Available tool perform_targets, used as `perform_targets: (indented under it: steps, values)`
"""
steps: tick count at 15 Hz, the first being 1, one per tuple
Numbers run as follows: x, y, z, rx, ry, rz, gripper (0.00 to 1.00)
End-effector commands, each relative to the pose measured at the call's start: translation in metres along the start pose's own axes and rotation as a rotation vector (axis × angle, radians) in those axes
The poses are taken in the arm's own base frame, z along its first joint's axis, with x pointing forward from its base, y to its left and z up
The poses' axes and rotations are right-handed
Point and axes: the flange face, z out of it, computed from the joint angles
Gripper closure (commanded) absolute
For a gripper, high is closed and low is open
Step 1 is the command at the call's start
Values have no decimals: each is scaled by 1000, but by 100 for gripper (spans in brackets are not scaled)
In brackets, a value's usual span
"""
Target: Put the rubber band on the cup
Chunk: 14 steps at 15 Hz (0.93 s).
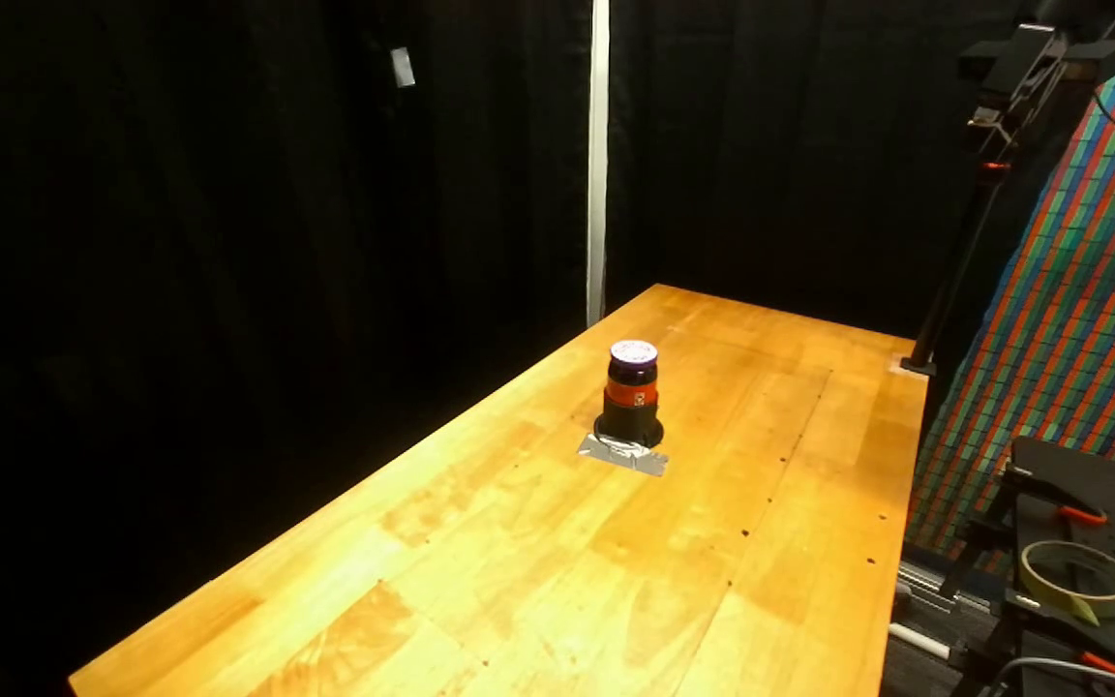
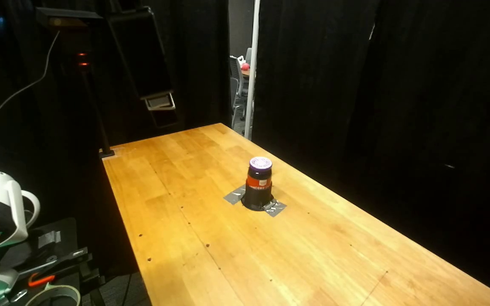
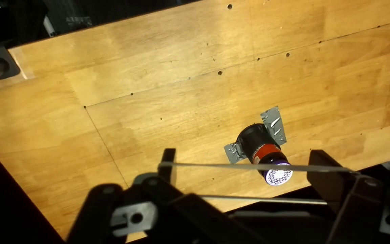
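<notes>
Holding rubber band (image 3: 215, 165) stretched, cup (image 3: 266, 152) beyond my jaws

Step in hand, my guess: loop over the cup. Doing it well: shift toward my right-of-view finger (image 3: 327, 183) first, so the purple-white top (image 3: 279, 174) sits midway between fingers and between both strands. Then straight down, no tilt, one finger passing each side. Full spread wanted until the loop is past the top; easing in early slackens it and may drop it short. Once low enough, bring fingers in a bit so the band settles on the cup, then draw up gently. Risk: a strand snags on the top edge or flicks off a tip.

Jaw check: gripper (image 3: 244, 159) spread wide, nothing pinched between; band looped round both fingers, two strands across the gap.

Cup: upright on the table (image 2: 304, 246) in both exterior views, grey tape (image 3: 273, 125) at its base. From my wrist it shows through the gap, nearer the right-of-view finger, one strand crossing in front of it. Reads as well apart from me: the exterior views show no finger near it. Exact depth, can't tell.
</notes>
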Motion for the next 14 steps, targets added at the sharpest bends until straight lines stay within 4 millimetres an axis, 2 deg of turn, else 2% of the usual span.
perform_targets:
  steps: [1,6,8,11,14]
  values:
    - [21,-52,10,-86,-33,-28,0]
    - [55,-147,47,-259,-114,-72,0]
    - [76,-180,62,-288,-68,-80,0]
    - [112,-214,83,-312,-25,-91,0]
    - [149,-230,102,-300,5,-116,0]
